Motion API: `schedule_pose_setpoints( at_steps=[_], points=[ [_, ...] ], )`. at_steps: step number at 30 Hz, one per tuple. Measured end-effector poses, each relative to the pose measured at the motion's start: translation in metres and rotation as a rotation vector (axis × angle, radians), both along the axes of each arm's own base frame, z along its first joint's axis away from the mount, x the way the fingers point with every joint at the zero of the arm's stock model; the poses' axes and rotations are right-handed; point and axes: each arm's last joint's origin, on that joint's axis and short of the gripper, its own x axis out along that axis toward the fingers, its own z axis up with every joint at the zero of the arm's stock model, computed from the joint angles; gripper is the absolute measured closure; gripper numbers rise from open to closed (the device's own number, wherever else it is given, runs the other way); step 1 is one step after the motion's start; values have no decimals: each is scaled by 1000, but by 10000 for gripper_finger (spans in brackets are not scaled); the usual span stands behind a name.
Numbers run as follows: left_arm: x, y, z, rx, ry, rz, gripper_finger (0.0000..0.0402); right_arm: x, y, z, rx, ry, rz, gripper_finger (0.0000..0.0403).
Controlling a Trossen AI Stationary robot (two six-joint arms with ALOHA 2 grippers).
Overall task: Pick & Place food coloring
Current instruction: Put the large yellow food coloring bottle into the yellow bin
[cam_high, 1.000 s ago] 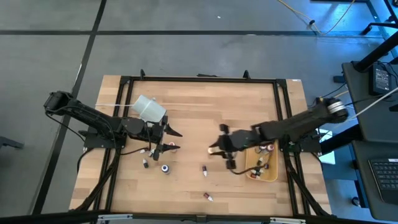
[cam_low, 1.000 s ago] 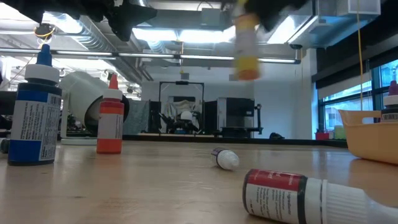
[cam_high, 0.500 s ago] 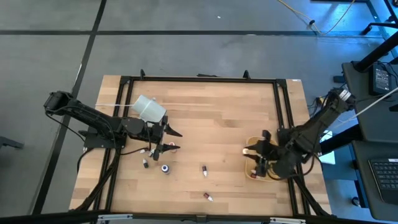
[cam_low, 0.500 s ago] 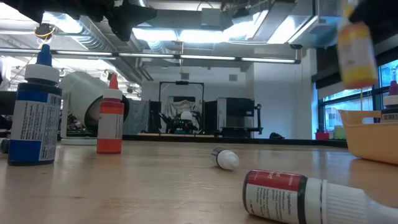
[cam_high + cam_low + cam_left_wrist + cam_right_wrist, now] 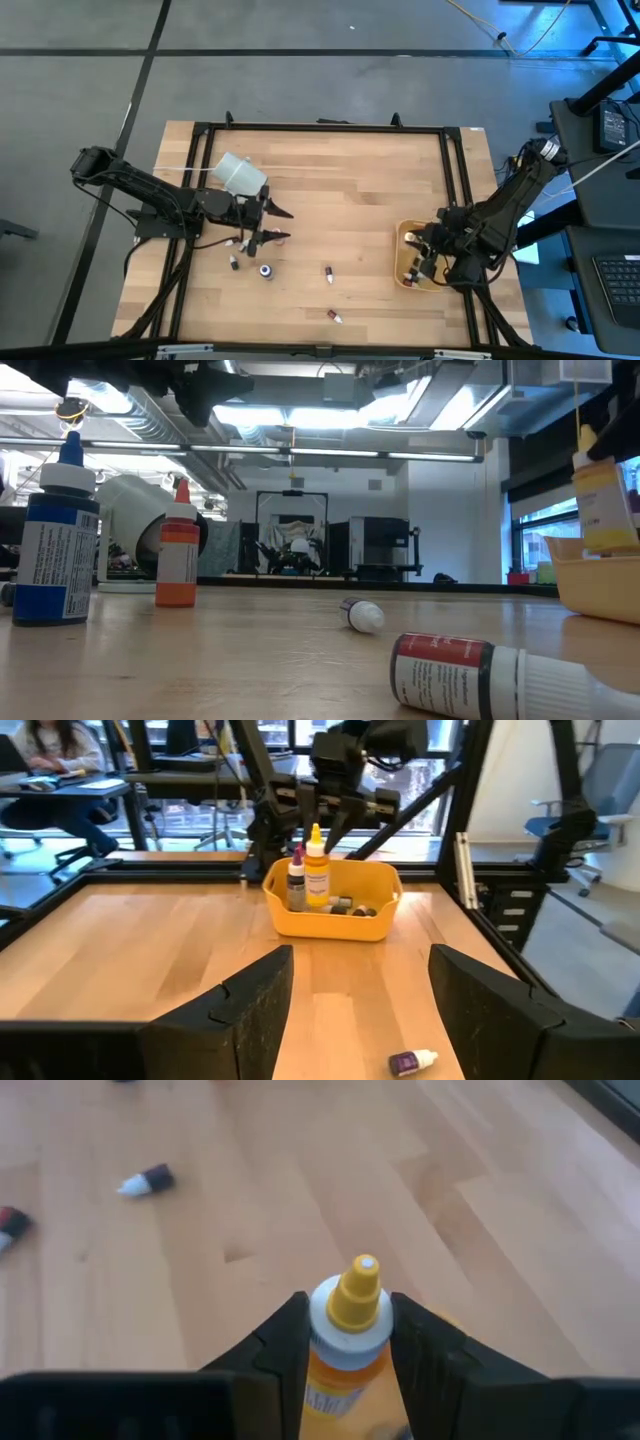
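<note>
One yellow bottle (image 5: 347,1342), clamped in the right gripper (image 5: 345,1340), is now descending into the tray (image 5: 330,925) near the table's right edge, while the left gripper (image 5: 355,1010) is waiting spread apart.

Between my right gripper (image 5: 347,1342), its fingers black, is a yellow bottle (image 5: 345,1350) with a white collar and yellow tip. The tray (image 5: 332,915) under it is yellow-orange. At nine o'clock on the pale wood table (image 5: 330,190) my black left gripper (image 5: 276,224) sits by a blue bottle (image 5: 55,550), an orange bottle (image 5: 178,548), a white cup (image 5: 240,175) and a red-labelled, white-capped bottle (image 5: 480,672).
</note>
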Motion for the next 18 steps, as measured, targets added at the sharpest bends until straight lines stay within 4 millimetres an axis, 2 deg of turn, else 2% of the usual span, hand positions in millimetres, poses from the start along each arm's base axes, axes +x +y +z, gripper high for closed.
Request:
schedule_pose_setpoints(
  at_steps=[10, 18],
  points=[
    [0, 1, 0, 3, -1, 29, 175, -9, -15, -35, -40, -35, -106, 280],
    [0, 1, 0, 3, -1, 29, 171, -10, -16, -43, -33, -61, -117, 279]
  ],
)
